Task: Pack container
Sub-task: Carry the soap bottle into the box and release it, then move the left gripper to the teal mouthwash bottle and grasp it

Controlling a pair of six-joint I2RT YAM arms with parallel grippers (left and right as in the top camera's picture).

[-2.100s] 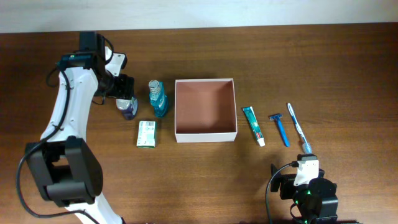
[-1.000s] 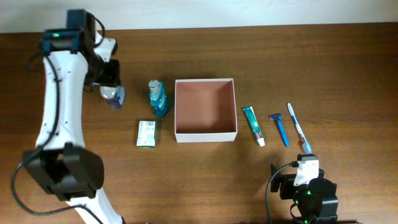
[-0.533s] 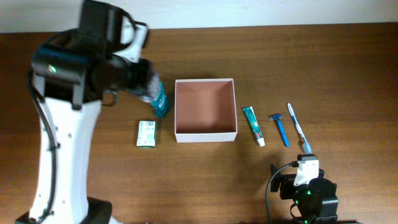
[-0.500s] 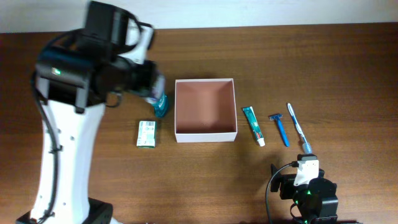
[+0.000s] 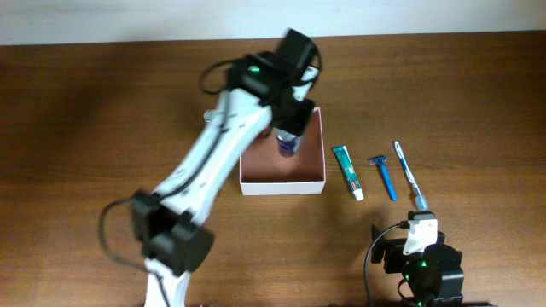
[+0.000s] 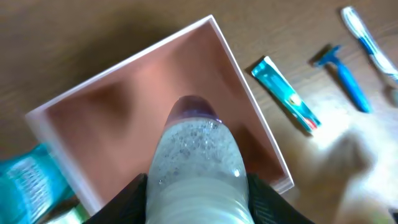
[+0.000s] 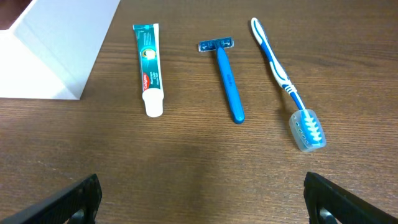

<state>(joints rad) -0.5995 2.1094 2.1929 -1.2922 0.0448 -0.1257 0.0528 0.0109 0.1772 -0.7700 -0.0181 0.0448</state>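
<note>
The container [image 5: 281, 185] is a shallow white square box with a pinkish-brown inside, at the table's middle. My left gripper [image 6: 198, 194] is shut on a purple bottle [image 6: 196, 155] with a clear cap. It holds the bottle cap-up over the container's inside [image 6: 124, 112]. In the overhead view the bottle [image 5: 287, 145] shows above the box floor, under the left wrist. My right gripper [image 7: 208, 199] stands open and empty near the front edge. It faces a toothpaste tube [image 7: 149, 68], a blue razor [image 7: 225, 78] and a toothbrush [image 7: 286, 81].
Toothpaste [image 5: 347, 170], razor [image 5: 384, 176] and toothbrush [image 5: 408, 173] lie in a row right of the container. A teal bottle [image 6: 31, 180] lies left of the box, mostly hidden under the left arm in the overhead view. The left arm crosses the table diagonally.
The left arm has swung right from the table's left side, carrying the purple bottle over the container. The right arm has not moved.
</note>
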